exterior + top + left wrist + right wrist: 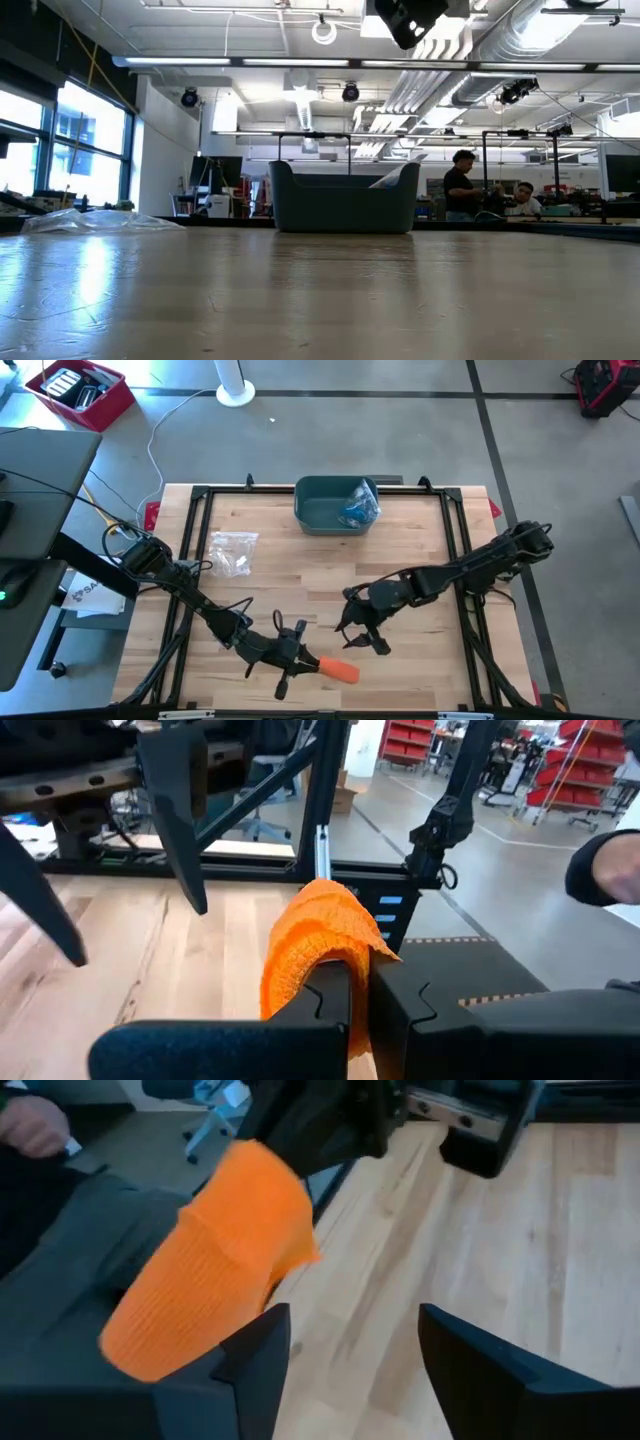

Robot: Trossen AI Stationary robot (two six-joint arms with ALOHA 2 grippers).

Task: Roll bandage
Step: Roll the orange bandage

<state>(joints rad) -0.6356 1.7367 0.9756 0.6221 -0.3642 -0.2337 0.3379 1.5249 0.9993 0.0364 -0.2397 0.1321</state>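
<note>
An orange bandage roll [342, 671] is near the table's near edge. It also shows in the left wrist view [315, 935] and the right wrist view [215, 1255]. My left gripper [308, 662] is shut on it. My right gripper [363, 638] is open and empty, just to the far-right of the roll. In the right wrist view its fingers [350, 1370] stand apart beside the roll. My left gripper pinches the bandage roll at its left end [345, 975] between its two fingers. The fingers lie about level and point toward the table's right, along the roll. The roll sticks out past the fingertips; whether it rests on the table I cannot tell.
A teal bin [335, 503] holding blue packets stands at the table's far middle, also seen in the low view [345, 200]. A clear plastic bag [235, 552] lies at the far left. People sit in the room behind [465, 190]. The black frame [200, 495] rims the table.
</note>
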